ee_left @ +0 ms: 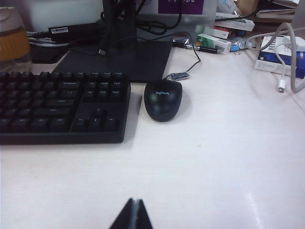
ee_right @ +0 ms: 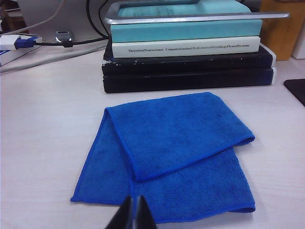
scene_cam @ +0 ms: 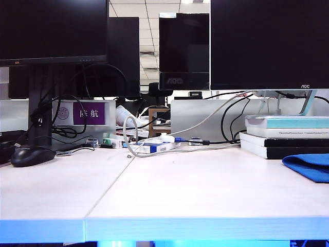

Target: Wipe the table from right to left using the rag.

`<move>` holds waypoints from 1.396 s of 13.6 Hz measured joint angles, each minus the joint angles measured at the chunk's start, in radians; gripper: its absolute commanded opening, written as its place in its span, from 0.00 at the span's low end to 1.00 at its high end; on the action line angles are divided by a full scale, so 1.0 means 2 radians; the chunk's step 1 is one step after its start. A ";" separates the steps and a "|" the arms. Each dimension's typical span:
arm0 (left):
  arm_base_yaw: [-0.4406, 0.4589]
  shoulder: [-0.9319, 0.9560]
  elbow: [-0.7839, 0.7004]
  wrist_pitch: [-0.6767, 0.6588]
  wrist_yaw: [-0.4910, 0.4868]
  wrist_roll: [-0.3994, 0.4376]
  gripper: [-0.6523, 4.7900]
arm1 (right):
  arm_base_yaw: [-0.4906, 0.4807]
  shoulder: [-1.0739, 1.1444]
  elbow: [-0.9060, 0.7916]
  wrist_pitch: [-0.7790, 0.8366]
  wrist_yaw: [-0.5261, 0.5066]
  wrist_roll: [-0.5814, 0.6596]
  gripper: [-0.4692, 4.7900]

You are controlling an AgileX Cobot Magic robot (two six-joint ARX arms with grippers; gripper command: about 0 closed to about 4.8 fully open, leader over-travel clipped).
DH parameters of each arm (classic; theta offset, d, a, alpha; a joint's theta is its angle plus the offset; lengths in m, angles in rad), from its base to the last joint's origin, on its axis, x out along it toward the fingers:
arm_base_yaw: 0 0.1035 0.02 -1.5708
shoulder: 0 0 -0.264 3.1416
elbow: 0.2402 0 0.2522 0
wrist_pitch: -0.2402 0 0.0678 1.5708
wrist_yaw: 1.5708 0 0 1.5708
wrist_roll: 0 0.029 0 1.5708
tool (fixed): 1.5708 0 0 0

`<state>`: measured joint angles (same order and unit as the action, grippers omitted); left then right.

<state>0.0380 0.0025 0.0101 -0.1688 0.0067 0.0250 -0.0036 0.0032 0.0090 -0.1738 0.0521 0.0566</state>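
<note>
Fuzzy blue cloth rag point(ee_right: 176, 152) on the smooth, matt white table point(ee_right: 47, 124).

Open run: the table point(scene_cam: 205, 190) is bare across its front and middle, from the rag point(scene_cam: 310, 165) at the right edge to the mouse point(scene_cam: 32, 155) at the left.
Right side: a stack of books point(ee_right: 188, 57) stands just behind the rag.
Back middle: cables and small boxes point(scene_cam: 154, 146) crowd the strip under the monitors point(scene_cam: 267, 43).
Left side: the keyboard point(ee_left: 59, 107) lies just beside the mouse, with a monitor base point(ee_left: 121, 59) behind them.
Grippers: the left gripper point(ee_left: 133, 214) and right gripper point(ee_right: 133, 212) are closed, fingertips together, near the front edge.
</note>
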 measured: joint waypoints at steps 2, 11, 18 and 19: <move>0.000 0.000 0.000 0.000 0.000 0.001 0.11 | 0.000 0.000 0.000 0.000 0.000 0.000 0.13; 0.000 0.044 0.149 -0.014 -0.008 -0.088 0.11 | 0.000 0.002 0.079 -0.017 0.013 0.073 0.09; 0.000 0.397 0.614 -0.177 0.151 -0.088 0.11 | 0.000 0.130 0.282 -0.085 0.018 0.075 0.09; 0.000 0.422 0.652 -0.212 0.194 -0.084 0.11 | 0.000 0.165 0.311 -0.093 0.020 0.075 0.09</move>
<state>0.0380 0.8474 1.3144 -0.5934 0.3943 -0.1436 -0.0036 0.3325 0.6319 -0.3588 0.0917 0.2058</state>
